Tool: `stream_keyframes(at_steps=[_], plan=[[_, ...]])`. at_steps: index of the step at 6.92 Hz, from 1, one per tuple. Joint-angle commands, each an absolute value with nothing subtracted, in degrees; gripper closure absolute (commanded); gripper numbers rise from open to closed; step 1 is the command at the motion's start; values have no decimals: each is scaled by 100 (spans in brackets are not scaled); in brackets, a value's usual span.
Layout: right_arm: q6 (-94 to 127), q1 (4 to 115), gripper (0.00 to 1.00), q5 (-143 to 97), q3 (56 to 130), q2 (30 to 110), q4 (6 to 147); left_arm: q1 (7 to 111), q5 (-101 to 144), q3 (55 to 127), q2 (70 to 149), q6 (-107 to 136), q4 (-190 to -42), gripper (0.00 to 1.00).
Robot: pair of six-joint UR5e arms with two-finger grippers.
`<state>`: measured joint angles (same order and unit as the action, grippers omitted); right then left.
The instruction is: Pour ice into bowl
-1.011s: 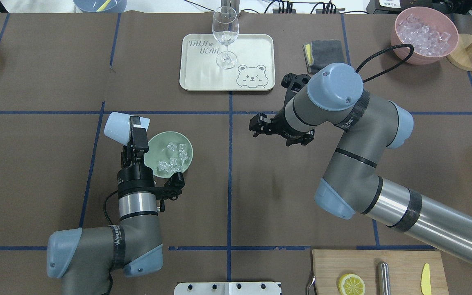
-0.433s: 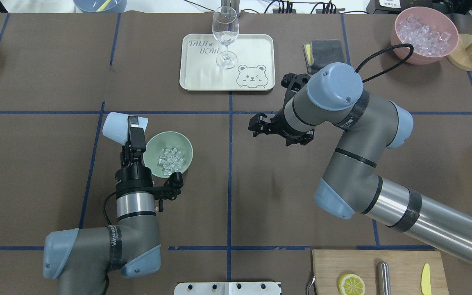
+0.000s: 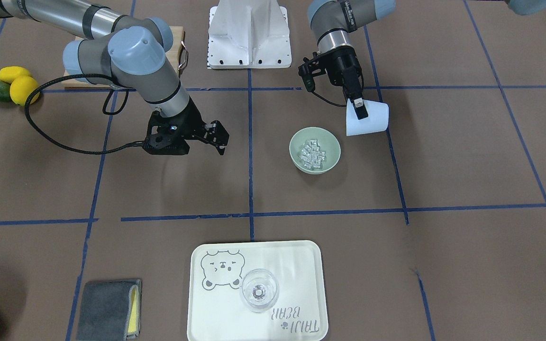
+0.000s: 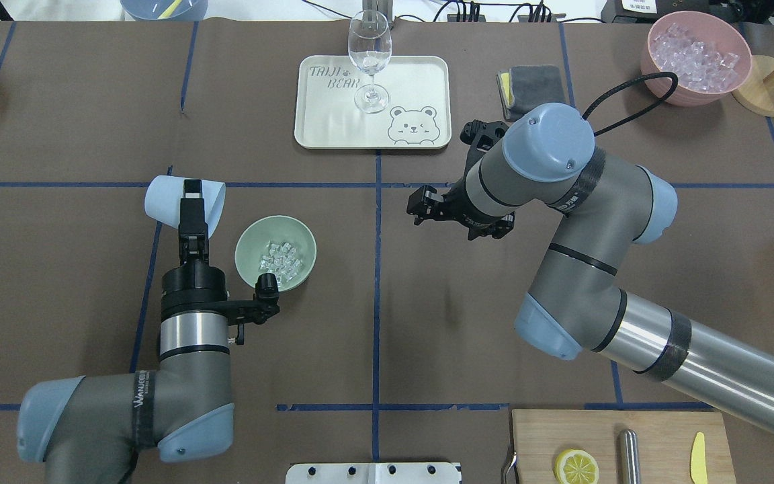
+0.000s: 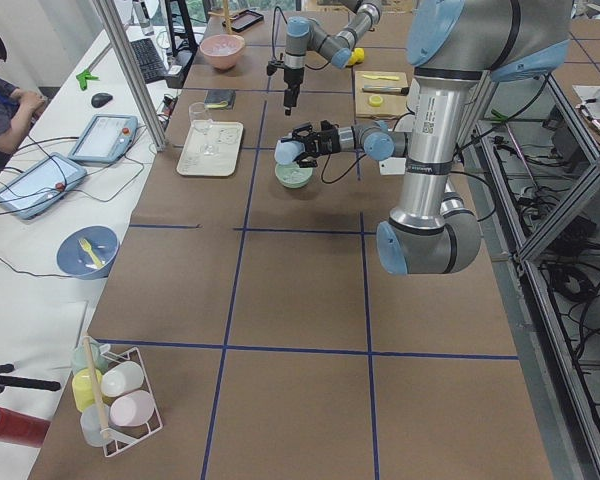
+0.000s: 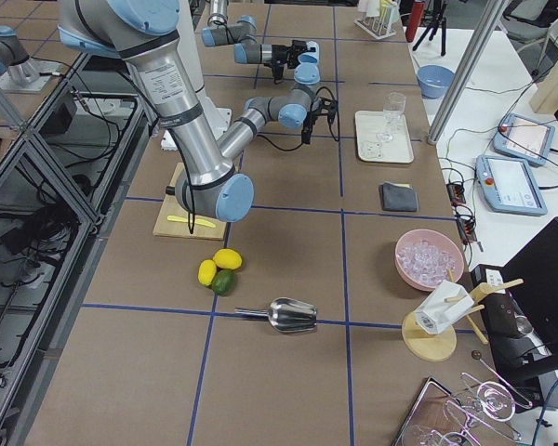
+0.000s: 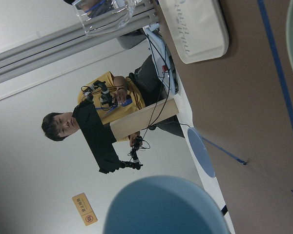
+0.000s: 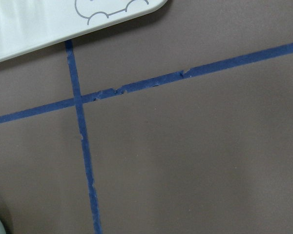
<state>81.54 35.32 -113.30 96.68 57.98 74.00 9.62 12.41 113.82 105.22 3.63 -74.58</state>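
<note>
The left claw [image 4: 193,202] is clenched on a pale blue cup [image 4: 162,200], tipped sideways just beside the sage-green bowl [image 4: 244,236] on the desk [image 4: 58,269]. The ice [image 4: 280,258] lies heaped inside the bowl. The right claw [image 3: 221,140] hangs released, well apart.

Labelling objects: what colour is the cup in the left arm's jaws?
Pale blue cup; clearest in the overhead view.

The brown bench [image 4: 58,282], gridded with blue tape [image 4: 377,302], carries the sage-green bowl [image 4: 249,245] left of centre, a white bear tray [image 4: 420,81] and a grey cloth [image 4: 535,84] farther back, a pink bowl [image 4: 703,99] at the far right, and a wooden board [image 4: 662,430] nearest the robot.
</note>
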Motion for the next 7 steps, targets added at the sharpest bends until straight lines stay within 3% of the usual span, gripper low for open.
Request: stream_keyframes(at_steps=[1, 3, 7], plan=[[8174, 3524, 0, -11320, 9668, 5792, 7400, 975, 1257, 11487, 9925, 325, -8616, 100], [8174, 3507, 0, -11303, 9659, 5792, 7400, 976, 2341, 11531, 9862, 316, -9575, 100], [8191, 3498, 0, -11285, 9677, 5775, 7409, 1817, 4417, 11567, 8574, -220, -13358, 100]])
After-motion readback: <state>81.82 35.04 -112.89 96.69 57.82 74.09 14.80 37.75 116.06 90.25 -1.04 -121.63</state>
